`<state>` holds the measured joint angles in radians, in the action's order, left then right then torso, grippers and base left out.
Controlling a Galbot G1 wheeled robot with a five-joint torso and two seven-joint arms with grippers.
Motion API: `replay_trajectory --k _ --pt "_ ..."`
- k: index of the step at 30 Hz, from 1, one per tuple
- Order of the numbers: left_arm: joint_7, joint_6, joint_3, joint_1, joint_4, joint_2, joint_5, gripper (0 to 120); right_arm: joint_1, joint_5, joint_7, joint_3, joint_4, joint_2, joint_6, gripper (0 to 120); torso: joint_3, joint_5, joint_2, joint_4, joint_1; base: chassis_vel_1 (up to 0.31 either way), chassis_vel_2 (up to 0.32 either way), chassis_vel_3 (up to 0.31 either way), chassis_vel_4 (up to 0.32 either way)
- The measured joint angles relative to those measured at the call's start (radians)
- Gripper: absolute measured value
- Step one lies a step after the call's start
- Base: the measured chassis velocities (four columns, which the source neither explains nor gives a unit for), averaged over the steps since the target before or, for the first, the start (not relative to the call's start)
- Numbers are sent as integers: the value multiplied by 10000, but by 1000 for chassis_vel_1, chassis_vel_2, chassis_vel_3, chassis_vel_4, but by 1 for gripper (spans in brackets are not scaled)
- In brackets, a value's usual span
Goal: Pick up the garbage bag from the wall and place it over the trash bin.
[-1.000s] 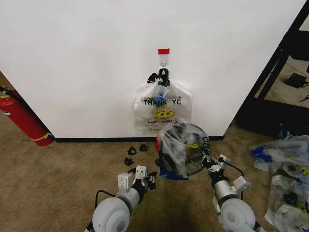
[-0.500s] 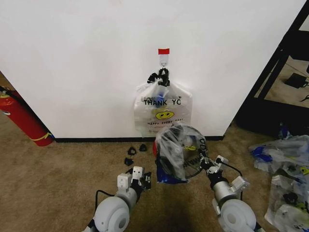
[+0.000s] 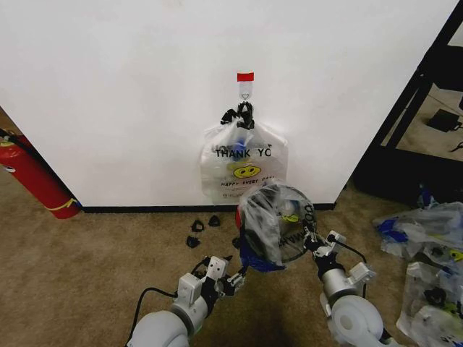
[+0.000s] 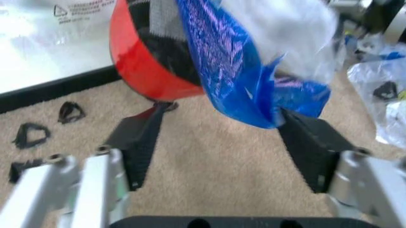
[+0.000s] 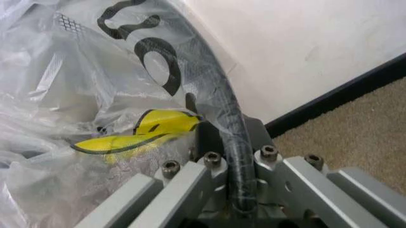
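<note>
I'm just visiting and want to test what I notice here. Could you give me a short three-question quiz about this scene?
1. True or false: the right claw is clamped on the rim of the trash bin.
2. What hangs between the fingers of the open left claw? A) a black clip B) a blue handle strip of the garbage bag C) the fire extinguisher
3. Fill in: another bag hangs from a hook under a strip of ____ tape.

Key: 1 true; 2 B; 3 red.
</note>
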<state>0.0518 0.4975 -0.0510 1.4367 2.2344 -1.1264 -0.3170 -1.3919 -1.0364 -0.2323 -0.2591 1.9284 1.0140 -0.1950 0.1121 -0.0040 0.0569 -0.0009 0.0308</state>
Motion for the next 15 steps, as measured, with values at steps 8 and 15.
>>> replay_trajectory --k 8,15 --pt "108 397 177 -154 -80 -165 -438 98 51 77 32 60 -25 33 -1 0 0 -1 0 -1 0 0 0 0 0" --pt "198 719 214 -70 -220 -70 -938 100 77 83 52 25 -35 16 -19 0 0 -1 0 -1 1 0 0 0 0"
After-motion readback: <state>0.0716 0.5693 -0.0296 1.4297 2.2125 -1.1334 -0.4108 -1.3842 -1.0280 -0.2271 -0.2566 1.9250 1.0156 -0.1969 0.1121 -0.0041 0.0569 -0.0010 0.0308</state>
